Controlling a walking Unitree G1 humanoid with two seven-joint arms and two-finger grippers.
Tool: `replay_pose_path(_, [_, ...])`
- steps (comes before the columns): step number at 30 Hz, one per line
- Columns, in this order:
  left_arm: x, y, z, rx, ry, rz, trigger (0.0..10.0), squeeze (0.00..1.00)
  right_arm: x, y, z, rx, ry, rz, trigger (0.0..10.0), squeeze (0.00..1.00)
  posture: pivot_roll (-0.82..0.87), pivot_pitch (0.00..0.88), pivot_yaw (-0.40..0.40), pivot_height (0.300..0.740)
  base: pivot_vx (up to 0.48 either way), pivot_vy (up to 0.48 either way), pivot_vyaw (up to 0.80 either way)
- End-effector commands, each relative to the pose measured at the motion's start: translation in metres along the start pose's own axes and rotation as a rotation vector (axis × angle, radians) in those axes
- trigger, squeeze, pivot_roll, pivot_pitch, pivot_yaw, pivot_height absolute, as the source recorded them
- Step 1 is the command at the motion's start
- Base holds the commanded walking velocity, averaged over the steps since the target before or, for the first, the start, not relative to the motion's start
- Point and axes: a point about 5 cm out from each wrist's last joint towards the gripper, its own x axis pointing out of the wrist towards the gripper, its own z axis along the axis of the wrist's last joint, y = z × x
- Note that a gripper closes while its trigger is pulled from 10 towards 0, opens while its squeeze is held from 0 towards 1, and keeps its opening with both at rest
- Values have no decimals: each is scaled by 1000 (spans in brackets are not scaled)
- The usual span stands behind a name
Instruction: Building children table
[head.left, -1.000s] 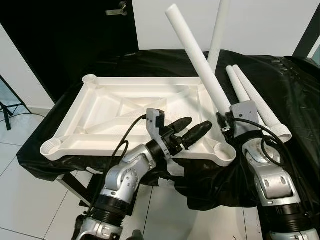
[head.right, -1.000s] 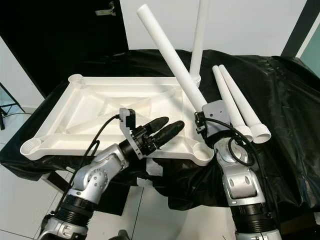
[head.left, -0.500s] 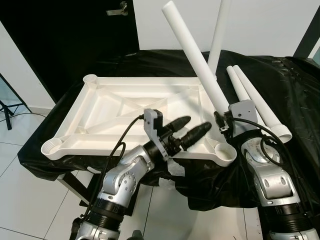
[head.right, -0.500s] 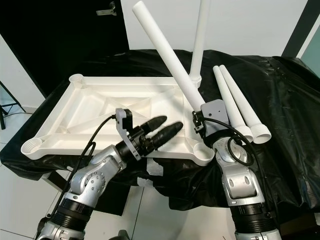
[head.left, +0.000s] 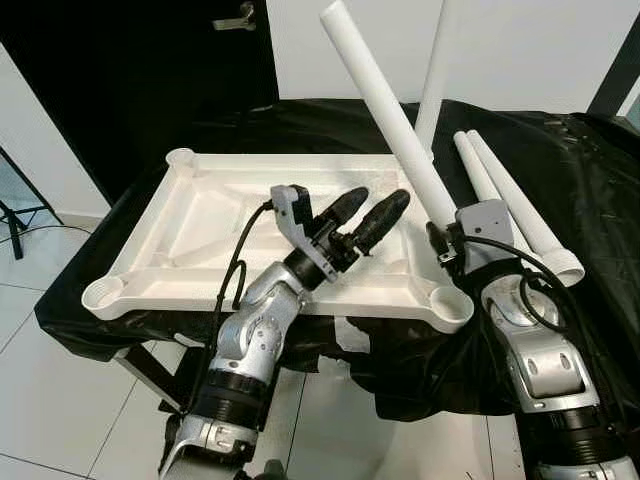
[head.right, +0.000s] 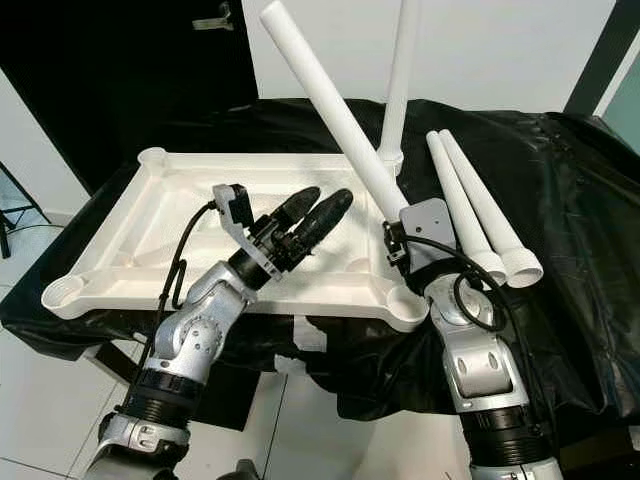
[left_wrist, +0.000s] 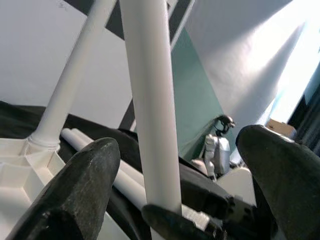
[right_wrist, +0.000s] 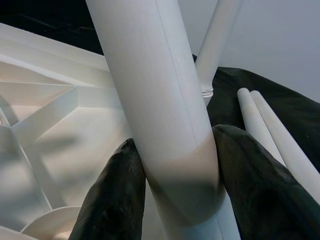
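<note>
A white tabletop (head.left: 215, 205) lies upside down on a black-draped stand, with round sockets at its corners. One white leg (head.left: 436, 70) stands upright in the far right socket. My right gripper (right_wrist: 176, 200) is shut on a second white leg (head.left: 385, 115), holding it tilted up and to the left above the near right socket (head.left: 447, 300). My left gripper (head.left: 366, 212) is open and raised over the tabletop, its fingers (left_wrist: 90, 185) pointing at the held leg (left_wrist: 150, 100). Two more legs (head.left: 510, 200) lie side by side on the black cloth at the right.
Black cloth (head.left: 580, 180) covers the stand and hangs over its front edge. A dark door (head.left: 140, 70) with a handle is at the back left. White tiled floor (head.left: 50, 400) lies below on the left.
My left gripper has lifted from the tabletop's near edge and swung up over it toward the held leg. The held leg has tilted slightly further left.
</note>
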Motion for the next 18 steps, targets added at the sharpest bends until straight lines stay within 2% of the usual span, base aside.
replay_pose_path(1, [2,3,0,21,-4,27,10000,0,-1,2,5,-12,-32,16,10000,0,128,0,29,740,0,0,0])
replay_pose_path(7, [16,9,2,41,-38,89,10000,0,-1,4,6,-33,-40,36,10000,0,125,0,30,740,0,0,0])
replay_pose_path(11, [18,28,4,91,-42,243,10000,0,-2,4,3,-58,-34,45,10000,0,115,0,33,740,0,0,0])
replay_pose_path(18, [16,29,5,90,-50,238,10000,0,-4,4,-1,-68,-20,50,10000,0,112,0,31,740,0,0,0])
